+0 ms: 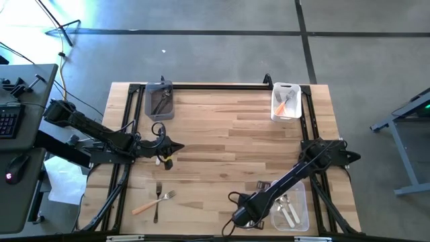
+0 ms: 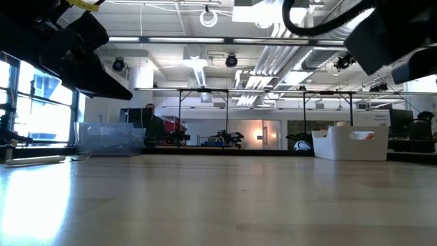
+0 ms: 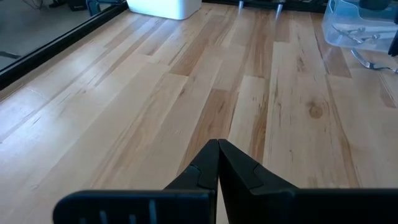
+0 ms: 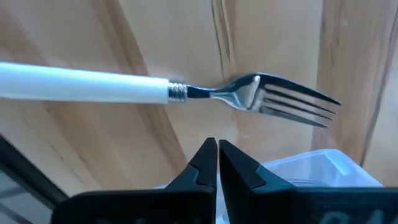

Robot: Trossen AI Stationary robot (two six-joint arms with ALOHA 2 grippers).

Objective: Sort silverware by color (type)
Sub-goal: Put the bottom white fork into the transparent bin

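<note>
My left gripper (image 1: 176, 146) (image 3: 217, 146) is shut and empty, above the bare wood at the table's left. A small pale thing (image 1: 162, 160) lies just near of it; I cannot tell what it is. My right gripper (image 4: 217, 144) is shut and empty near the table's front edge, beside the clear bin (image 1: 290, 210). A white-handled fork (image 4: 186, 92) shows just beyond its fingertips, apart from them. An orange-handled fork (image 1: 153, 203) and a dark-handled fork (image 1: 157, 200) lie crossed on the table at the near left.
A grey bin (image 1: 160, 101) with dark forks stands at the far left, and a white bin (image 1: 285, 102) with orange forks at the far right. The clear bin holds white forks (image 1: 287, 214). Black frame rails (image 1: 215, 86) run along the table's edges.
</note>
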